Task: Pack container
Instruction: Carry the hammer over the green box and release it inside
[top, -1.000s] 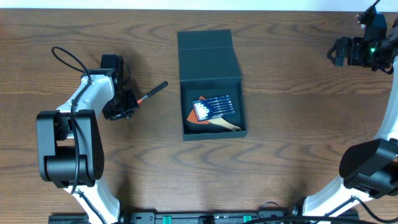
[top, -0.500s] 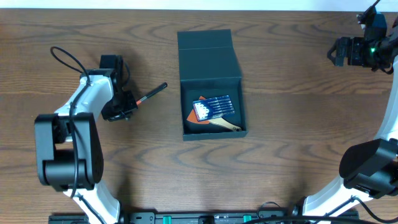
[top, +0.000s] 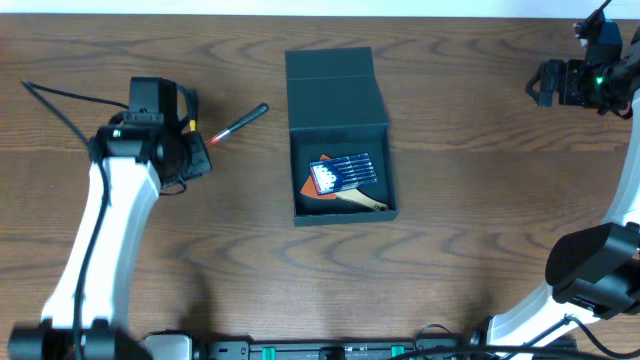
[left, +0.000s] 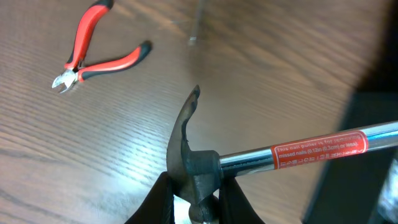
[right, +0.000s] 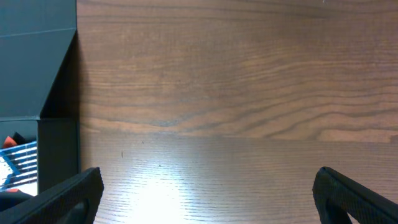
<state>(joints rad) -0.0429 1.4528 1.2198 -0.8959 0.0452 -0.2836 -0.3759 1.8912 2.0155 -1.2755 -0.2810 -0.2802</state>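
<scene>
The container (top: 383, 148) is a dark teal-grey box in mid-table, open, with its flap lid (top: 332, 85) folded back. Inside lie a blue card of bits (top: 345, 173), an orange item and a wooden-handled tool (top: 366, 201). My left gripper (top: 197, 157) is shut on the head of a hammer (top: 238, 120), left of the box. The steel shaft with its red label points toward the box. In the left wrist view the jaws (left: 196, 202) clamp the hammer head (left: 198, 167), claw up. My right gripper (top: 545, 82) is open and empty at the far right, and its wrist view (right: 208, 186) shows only bare table between the jaws.
Red-handled pliers (left: 99, 46) lie on the wood beyond the hammer in the left wrist view; they do not show in the overhead view. The box's corner shows at the left of the right wrist view (right: 37, 62). A dark edge (left: 367, 155) fills that left wrist view's right side.
My left arm has risen and swung left, and the hammer in its jaws has shifted a little toward the far side. The right arm and the box have not moved.
</scene>
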